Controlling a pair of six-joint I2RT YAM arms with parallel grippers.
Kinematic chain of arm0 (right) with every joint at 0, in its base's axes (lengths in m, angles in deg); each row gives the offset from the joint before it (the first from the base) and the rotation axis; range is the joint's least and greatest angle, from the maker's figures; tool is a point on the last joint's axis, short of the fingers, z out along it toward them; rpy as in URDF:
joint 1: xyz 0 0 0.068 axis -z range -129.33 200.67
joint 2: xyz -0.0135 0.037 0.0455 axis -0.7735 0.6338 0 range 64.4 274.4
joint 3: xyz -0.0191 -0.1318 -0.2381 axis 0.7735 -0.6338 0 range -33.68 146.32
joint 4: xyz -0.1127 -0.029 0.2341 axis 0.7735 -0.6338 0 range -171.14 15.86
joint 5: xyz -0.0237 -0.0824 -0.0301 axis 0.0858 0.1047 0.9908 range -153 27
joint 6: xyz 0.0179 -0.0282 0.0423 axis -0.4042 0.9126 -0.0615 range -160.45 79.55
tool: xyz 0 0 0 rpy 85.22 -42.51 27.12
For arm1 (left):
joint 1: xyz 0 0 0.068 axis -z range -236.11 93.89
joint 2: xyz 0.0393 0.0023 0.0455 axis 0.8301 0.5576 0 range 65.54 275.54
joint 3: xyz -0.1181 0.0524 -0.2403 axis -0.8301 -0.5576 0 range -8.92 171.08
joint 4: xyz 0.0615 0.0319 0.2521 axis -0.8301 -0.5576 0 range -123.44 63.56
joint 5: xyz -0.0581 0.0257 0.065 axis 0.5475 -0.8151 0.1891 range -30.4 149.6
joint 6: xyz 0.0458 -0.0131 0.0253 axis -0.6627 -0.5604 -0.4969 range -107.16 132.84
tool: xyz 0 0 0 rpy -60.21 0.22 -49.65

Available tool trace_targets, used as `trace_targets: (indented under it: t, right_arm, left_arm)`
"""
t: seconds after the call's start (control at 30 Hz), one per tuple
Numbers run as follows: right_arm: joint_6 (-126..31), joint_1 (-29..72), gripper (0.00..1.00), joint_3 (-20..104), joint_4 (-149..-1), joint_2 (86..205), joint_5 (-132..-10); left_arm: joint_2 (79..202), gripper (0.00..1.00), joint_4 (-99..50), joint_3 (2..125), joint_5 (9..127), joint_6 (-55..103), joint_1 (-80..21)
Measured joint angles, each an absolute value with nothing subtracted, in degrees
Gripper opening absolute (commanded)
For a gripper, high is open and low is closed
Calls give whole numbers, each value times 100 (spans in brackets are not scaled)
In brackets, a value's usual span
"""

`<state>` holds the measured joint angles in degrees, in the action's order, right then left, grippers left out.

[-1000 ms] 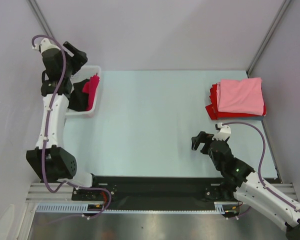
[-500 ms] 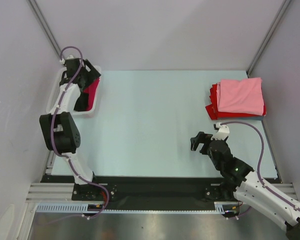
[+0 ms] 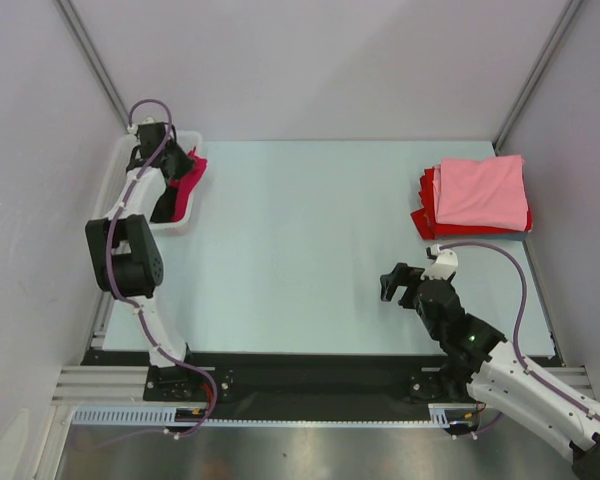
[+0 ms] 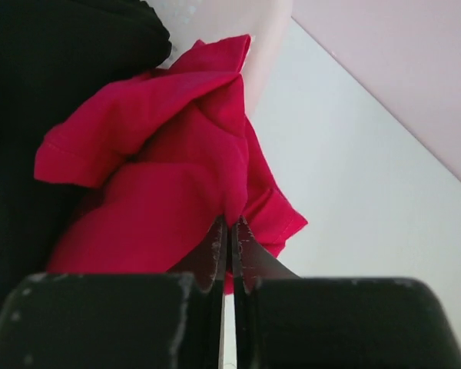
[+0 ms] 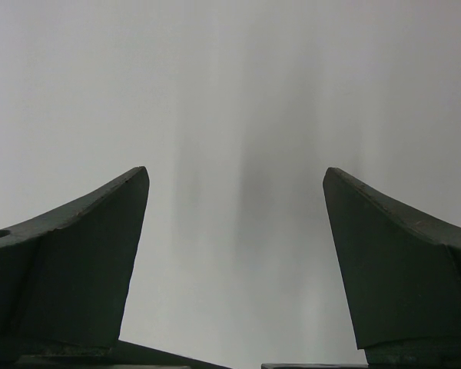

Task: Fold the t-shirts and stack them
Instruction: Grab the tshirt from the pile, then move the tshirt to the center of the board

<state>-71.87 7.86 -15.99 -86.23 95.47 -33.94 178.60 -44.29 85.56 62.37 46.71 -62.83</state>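
Crimson shirt (image 4: 161, 177), pinched in the closed left hand (image 4: 229, 231) at the edge of the bin (image 3: 175, 227), should lift clear before sliding onto the surface (image 3: 300, 240), where the wide-open right hand (image 5: 234, 181) hovers.

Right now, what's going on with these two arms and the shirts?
The left gripper is shut on a crimson-red t-shirt at the white bin on the far left, where a black t-shirt also lies. The right gripper is open over the table, holding nothing. At the far right, a folded pink t-shirt sits on a folded red t-shirt.
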Motion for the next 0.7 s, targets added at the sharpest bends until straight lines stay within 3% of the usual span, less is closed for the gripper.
trace_targets:
  t: [0.5,0.7]
  right_arm:
    - [-7187,776,100,-1599,-8626,9529,-3392]
    - [-7191,776,100,-1599,-8630,9518,-3386]
  left_arm:
    - [14994,0,-4433,8003,6775,4961,-6266]
    - [13961,0,-4195,8139,6938,5068,-4679]
